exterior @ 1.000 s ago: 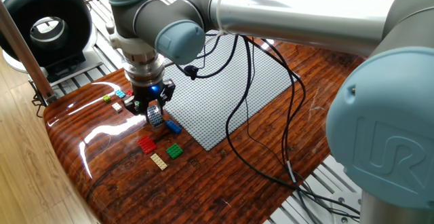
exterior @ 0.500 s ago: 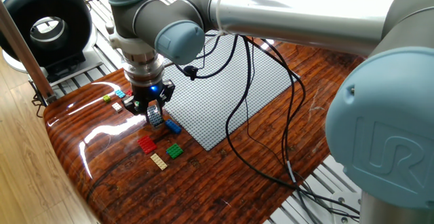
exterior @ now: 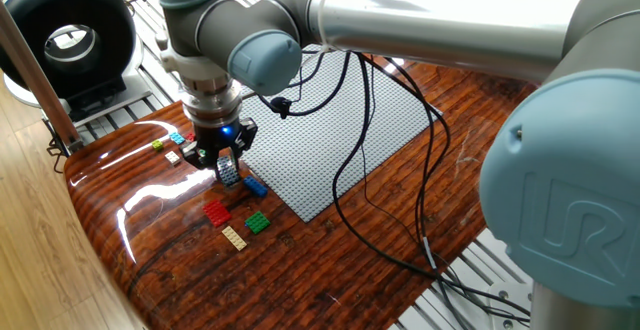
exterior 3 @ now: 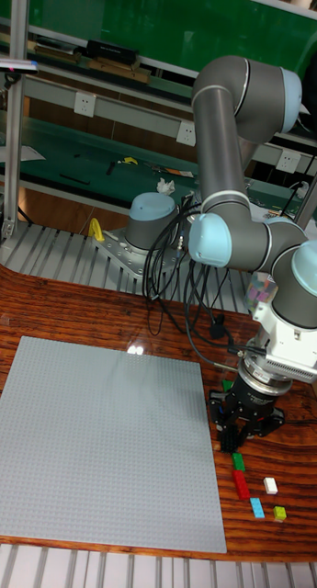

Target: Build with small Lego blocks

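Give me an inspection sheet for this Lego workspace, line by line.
Surface: glossy wooden table with a large grey baseplate lying flat on it.
Job's things: loose small Lego blocks on the wood beside the baseplate: red block, green block, tan block, blue block; more small ones behind the end effector.
Clutter: nothing seen.
End effector: the end effector is low over the blocks by the baseplate's edge; jaws commanded closed.
Cables: black cables hang from the arm and loop beside the baseplate.
Surroundings: black ring-shaped device at the far left; metal-framed bench behind.
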Controlling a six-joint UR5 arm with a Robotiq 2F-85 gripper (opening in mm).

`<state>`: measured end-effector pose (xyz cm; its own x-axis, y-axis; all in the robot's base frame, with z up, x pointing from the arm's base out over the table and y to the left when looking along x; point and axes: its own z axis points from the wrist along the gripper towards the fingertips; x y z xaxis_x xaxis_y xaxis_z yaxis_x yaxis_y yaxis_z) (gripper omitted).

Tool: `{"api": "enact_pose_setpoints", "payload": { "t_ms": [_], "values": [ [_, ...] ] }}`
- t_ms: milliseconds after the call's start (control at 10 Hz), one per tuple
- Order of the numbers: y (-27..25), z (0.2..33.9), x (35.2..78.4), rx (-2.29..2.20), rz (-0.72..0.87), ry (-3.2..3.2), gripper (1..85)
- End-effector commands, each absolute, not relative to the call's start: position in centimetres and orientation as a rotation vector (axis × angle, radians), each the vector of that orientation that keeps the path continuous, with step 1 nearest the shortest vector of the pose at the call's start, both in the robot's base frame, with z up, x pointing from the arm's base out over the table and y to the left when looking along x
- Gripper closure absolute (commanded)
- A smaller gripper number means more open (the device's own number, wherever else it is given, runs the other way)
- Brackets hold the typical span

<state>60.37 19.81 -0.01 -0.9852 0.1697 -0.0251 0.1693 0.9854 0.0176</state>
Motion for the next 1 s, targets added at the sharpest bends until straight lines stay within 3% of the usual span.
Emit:
{"api": "enact_pose_setpoints", "payload": {
  "t_ms": [0, 500, 900],
  "values": [
    [19.8, 0.3, 60.1, 0.274, 0.032, 3.115, 84.7],
    [18.1, 3.6, 60.0, 0.189, 0.037, 3.141, 84.7],
    [18.9, 3.9, 61.0, 0.209, 0.084, 3.102, 84.7]
  ]
}}
